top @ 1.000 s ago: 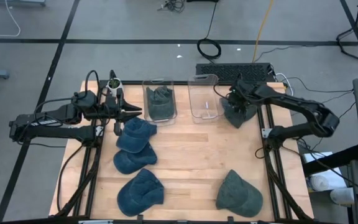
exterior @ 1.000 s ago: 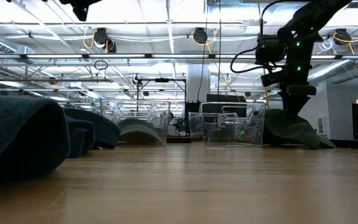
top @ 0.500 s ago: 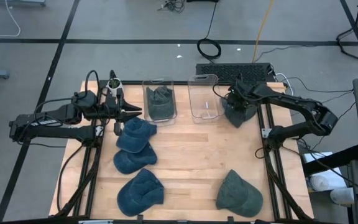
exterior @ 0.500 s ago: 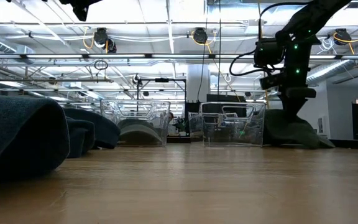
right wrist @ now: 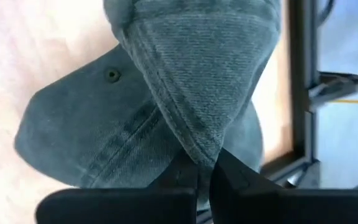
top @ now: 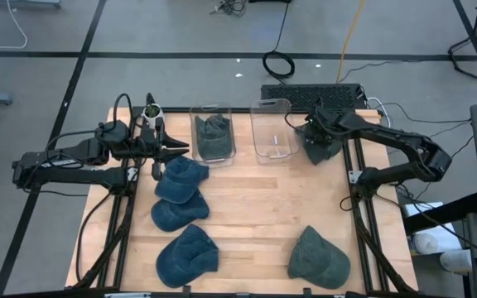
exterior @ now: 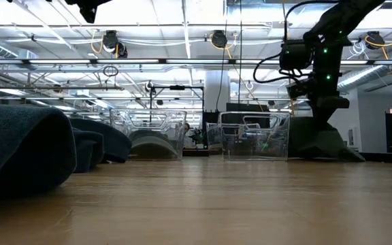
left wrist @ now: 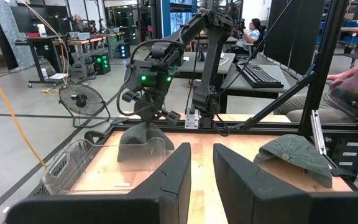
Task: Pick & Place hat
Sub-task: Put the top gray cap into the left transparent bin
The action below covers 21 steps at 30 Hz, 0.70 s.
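Starting on the left side of the counter (top: 255, 215), the left arm is just hanging out near the back corner with its left end effector (top: 179, 150) hovering above the wood, fingers a little apart and holding nothing. Right beside and below it there are three blue hats sitting in a rough column: one cap (top: 180, 178) closest to the fingers, a second cap (top: 179, 215) touching it, and a third cap (top: 187, 252) near the front edge. Moving toward the middle, two clear bins are standing side by side along the back: the first bin (top: 212, 134) is holding a dark hat (top: 214, 128) already, and the second bin (top: 272, 131) is looking bare inside. Down at the front, a green cap (top: 317, 257) is lying by itself, well apart from everything else. Over on the right, the right end effector (top: 317, 141) is down at the back corner just beside the second bin, and its fingers are pressed together, pinching a fold of the grey-green hat (right wrist: 166, 93). That hat is resting on the counter there, bunched up into a ridge where the fingers (right wrist: 229, 177) are squeezing the fabric.
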Tool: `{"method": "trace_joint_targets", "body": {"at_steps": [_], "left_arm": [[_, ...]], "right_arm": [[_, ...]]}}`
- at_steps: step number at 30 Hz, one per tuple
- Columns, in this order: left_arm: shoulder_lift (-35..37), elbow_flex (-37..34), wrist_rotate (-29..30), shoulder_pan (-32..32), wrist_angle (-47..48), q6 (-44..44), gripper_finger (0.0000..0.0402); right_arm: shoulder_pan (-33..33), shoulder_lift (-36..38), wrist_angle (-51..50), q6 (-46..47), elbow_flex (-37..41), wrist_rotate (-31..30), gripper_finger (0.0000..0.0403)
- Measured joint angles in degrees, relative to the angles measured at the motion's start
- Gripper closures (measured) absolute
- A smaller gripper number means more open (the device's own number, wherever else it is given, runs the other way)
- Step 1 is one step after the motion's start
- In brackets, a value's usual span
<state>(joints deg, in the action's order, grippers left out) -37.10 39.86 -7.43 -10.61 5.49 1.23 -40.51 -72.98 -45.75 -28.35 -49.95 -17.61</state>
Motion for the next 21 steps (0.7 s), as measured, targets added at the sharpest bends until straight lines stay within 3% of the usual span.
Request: {"method": "trace_joint_targets", "body": {"at_steps": [21], "left_arm": [[0.0, 0.0, 0.0, 0.0, 0.0, 0.0, 0.0325]], "right_arm": [[1.0, 20.5, -10.6, 19.5, 0.0, -0.1, 0.0402]]}}
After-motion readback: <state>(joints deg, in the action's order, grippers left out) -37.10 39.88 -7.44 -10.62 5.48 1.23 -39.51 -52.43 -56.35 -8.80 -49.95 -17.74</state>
